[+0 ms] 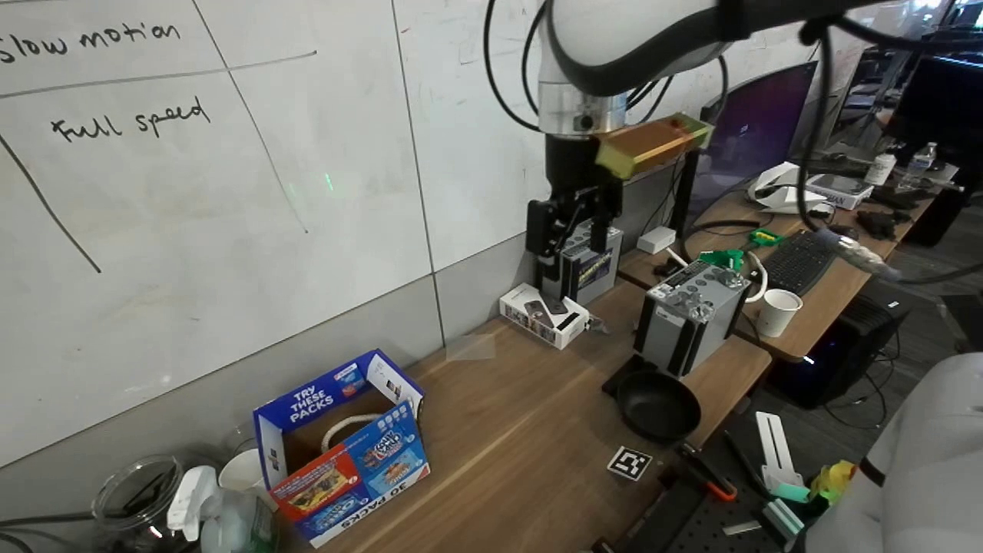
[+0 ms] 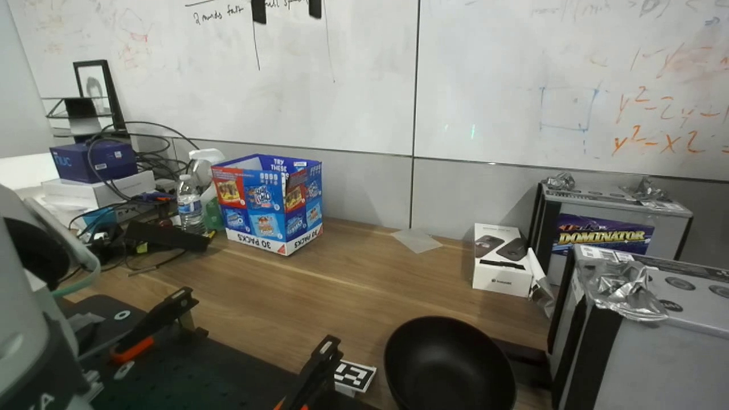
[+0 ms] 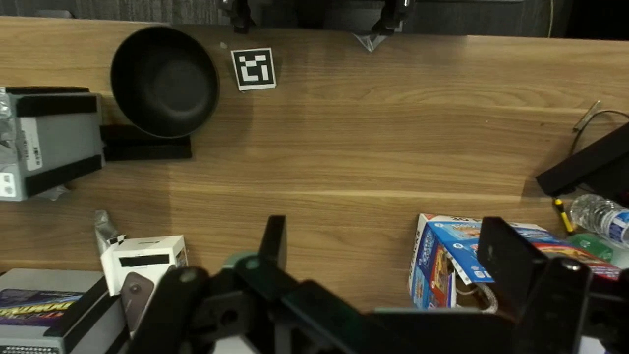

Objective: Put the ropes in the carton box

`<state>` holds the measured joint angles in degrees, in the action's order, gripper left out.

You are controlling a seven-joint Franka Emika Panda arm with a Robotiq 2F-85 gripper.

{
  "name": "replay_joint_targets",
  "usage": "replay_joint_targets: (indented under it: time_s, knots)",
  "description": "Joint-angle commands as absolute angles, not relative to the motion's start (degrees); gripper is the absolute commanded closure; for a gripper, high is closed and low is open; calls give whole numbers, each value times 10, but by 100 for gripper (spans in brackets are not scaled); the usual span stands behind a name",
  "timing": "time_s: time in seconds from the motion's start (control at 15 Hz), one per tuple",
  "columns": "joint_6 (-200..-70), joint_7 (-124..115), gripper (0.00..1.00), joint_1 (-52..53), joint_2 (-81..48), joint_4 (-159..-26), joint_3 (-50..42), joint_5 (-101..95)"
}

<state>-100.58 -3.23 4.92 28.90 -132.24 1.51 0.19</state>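
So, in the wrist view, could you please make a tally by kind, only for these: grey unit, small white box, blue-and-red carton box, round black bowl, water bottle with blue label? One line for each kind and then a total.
Grey unit: 2
Small white box: 1
Blue-and-red carton box: 1
Round black bowl: 1
Water bottle: 1
Total: 6

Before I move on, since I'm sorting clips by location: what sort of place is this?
Probably a research lab or office: a whiteboard carries handwritten equations, and a keyboard lies near a large monitor.
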Motion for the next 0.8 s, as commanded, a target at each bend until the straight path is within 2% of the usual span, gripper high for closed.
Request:
replay_joint_targets:
  time_s: [0.0, 0.73]
  knots:
    - [-1029, -12, 0, 23, 423, -1409, 4, -14]
    - [-1021, -23, 0, 1, 490, -1480, 5, -20]
